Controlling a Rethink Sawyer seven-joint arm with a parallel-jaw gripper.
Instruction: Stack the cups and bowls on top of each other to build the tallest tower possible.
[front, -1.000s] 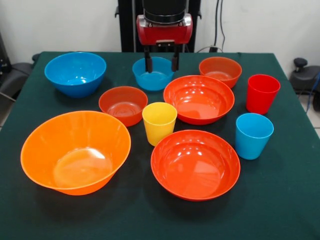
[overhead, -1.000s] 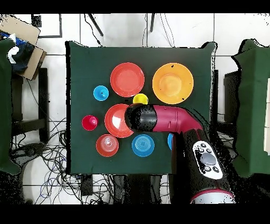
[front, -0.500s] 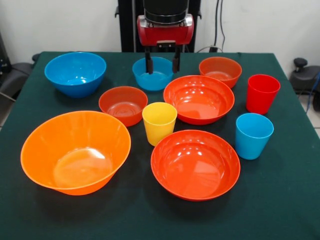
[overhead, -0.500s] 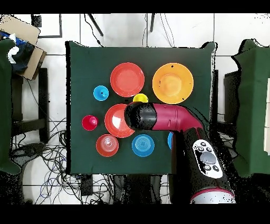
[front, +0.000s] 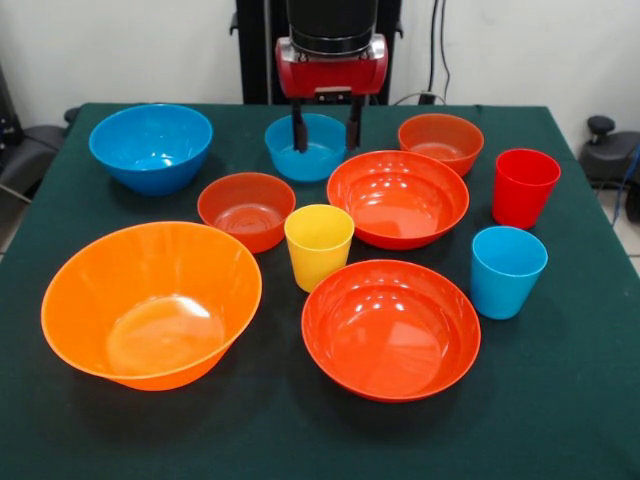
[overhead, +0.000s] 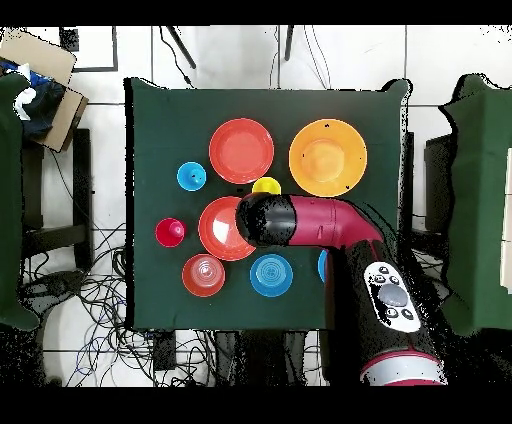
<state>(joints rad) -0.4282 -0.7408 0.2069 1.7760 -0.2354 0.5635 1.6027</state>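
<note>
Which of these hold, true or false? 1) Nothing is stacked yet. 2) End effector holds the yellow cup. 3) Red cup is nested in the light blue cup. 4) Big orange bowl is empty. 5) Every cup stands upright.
1) True: every bowl and cup sits alone on the table.
2) False: the end effector is open and empty, up by the yellow cup and the back red bowl; the yellow cup stands free.
3) False: the red cup and light blue cup stand apart.
4) True: the big orange bowl holds nothing.
5) True.
</note>
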